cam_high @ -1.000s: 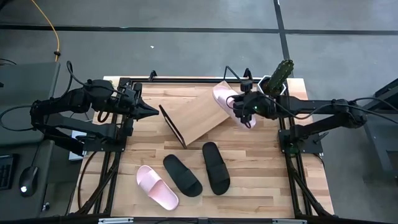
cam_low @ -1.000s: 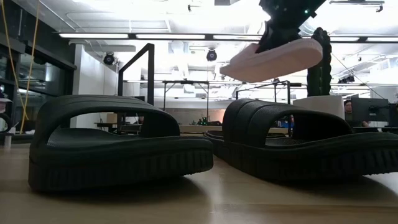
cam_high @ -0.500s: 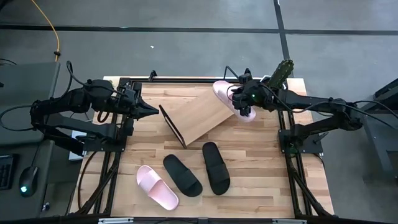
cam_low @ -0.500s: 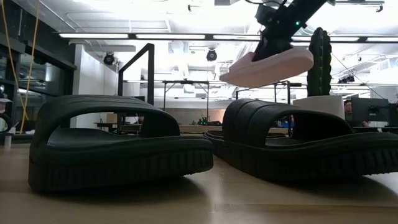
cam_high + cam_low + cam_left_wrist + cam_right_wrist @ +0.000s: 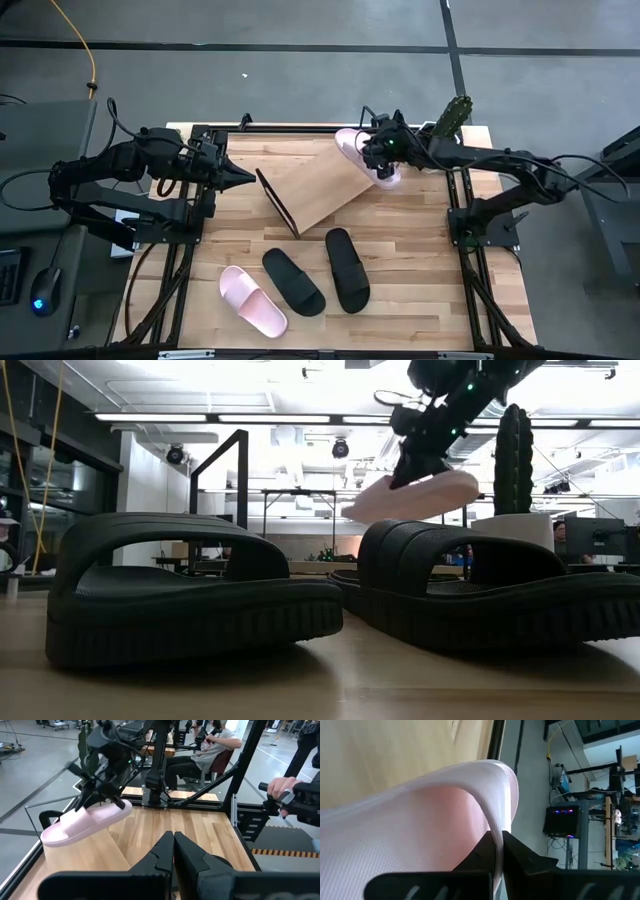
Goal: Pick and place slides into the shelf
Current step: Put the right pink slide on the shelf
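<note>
Your right hand (image 5: 385, 160) grips a pink slide (image 5: 357, 153) above the shelf's (image 5: 318, 187) far corner, while your left hand (image 5: 243, 179) waits clenched and empty beside the shelf.

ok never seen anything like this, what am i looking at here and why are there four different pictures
This is a robot with two dark jointed arms at a wooden table, filmed by four cameras at once. One camera looks straight down from above, one sits at table-top height, and one rides on each arm's wrist.

The right gripper is shut on the strap of a pale pink slip-on slide and holds it in the air over the upper end of the slanted light-wood shelf. The right wrist picture is nearly filled by that pink strap.

The left gripper is shut and empty, waiting beside the shelf.

On the table nearer the front lie a second pale pink slide and two black slides; the black ones loom large in the low picture. People sit in the room behind.
</note>
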